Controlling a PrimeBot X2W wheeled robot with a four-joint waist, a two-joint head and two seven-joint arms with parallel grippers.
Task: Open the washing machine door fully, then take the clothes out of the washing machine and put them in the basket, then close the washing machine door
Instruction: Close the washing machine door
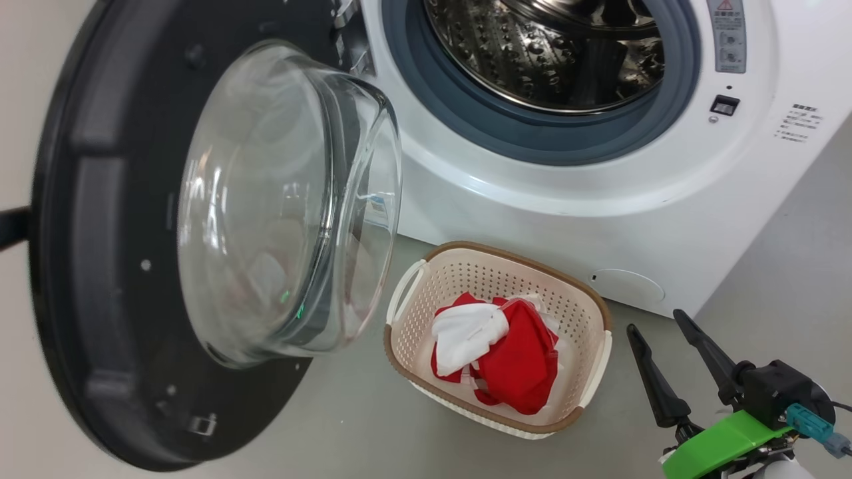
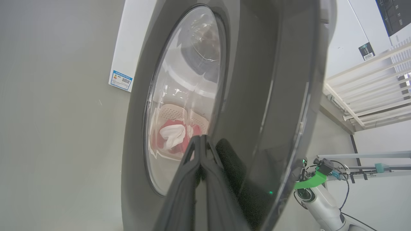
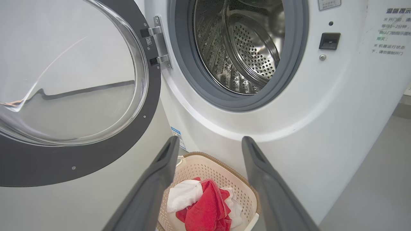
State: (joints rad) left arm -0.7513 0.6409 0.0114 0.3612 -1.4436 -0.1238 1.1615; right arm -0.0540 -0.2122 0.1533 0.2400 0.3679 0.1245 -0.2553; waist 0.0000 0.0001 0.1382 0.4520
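**Clothes in the basket, door wide open**

The left gripper (image 2: 200, 138) has its two dark fingers pressed flat together, with nothing between them. Its tip is right up against the shiny black outer side of the washing machine door (image 2: 257, 96). I cannot tell if it is touching.

The right gripper (image 1: 655, 322) hangs low on the right, near the basket (image 1: 506, 256). Its two fingers are spread wide apart and hold nothing. In its own wrist view, the right gripper (image 3: 210, 141) points at the machine, with the basket (image 3: 224, 160) just below.

The one basket sits on the grey floor (image 1: 359, 419), close in front of the washing machine (image 1: 532, 213). It has two white handles (image 1: 406, 293). The clothes (image 1: 519, 359) lie inside in a soft heap, with red pieces and white pieces. They are too bunched up to count.

The door (image 1: 66, 266) is swung far out to the left on two metal hinges (image 3: 157, 30). Its glass bowl (image 1: 286, 199) bulges toward the basket.

The drum (image 1: 532, 53) is bare shiny steel with lots of little holes, and a grey ring (image 1: 466, 126) goes around it.

There is one blue sticker (image 2: 121, 80) low on the machine and one grey label (image 1: 730, 36) with a red triangle up top. Chinese writing (image 3: 390, 32) is on the right side of the front, too small to read well.
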